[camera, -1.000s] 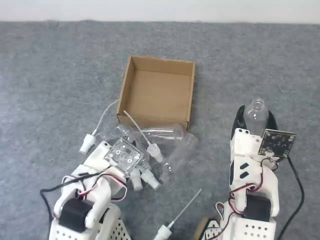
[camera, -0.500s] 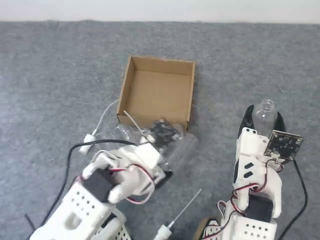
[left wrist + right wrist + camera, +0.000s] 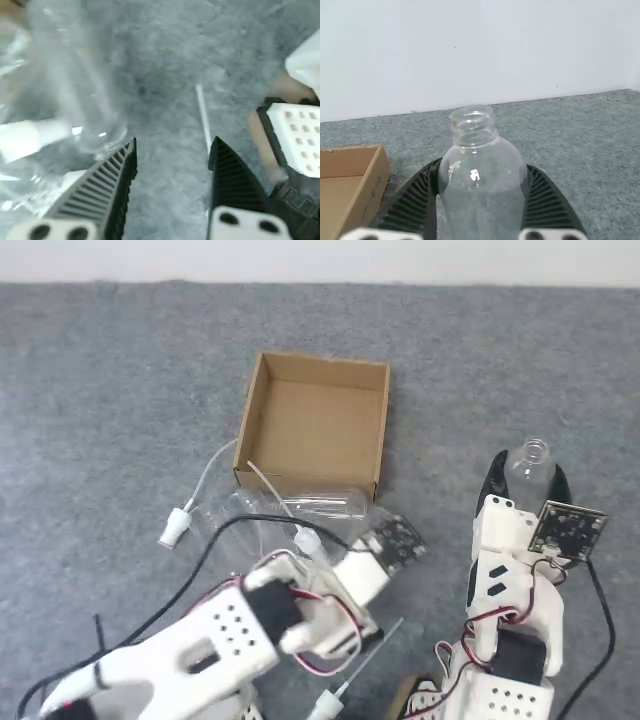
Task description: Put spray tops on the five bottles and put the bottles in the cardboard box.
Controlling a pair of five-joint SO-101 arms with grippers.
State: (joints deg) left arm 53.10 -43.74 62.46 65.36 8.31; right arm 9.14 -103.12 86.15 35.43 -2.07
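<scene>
1. Bottle point(image 3: 480, 170): clear, uncapped and upright, held off the worktop point(image 3: 120, 390), right of the box point(image 3: 385, 420) and well apart from it. It looks light, thin-walled and smooth, and a hard squeeze would probably dent it or make it slip.
2. Right fingers point(image 3: 410, 200): closed around the bottle's body below the shoulder. This leaves the threaded neck free, which seems a sound hold for receiving a top.
3. Spray top point(image 3: 327, 702): lies on the worktop between the two arms, its thin dip tube angled away from the white head. The tube looks slender and bendy, so the head is the better place to grip.
4. Left fingers point(image 3: 117, 170): spread wide and holding nothing, hovering just over that tube.
5. Bottles point(image 3: 325, 505): clear ones lying on their sides against the box's near wall, with further tops among them. Their number cannot be told.
6. Box: open-topped, with no bottle in it yet.
</scene>
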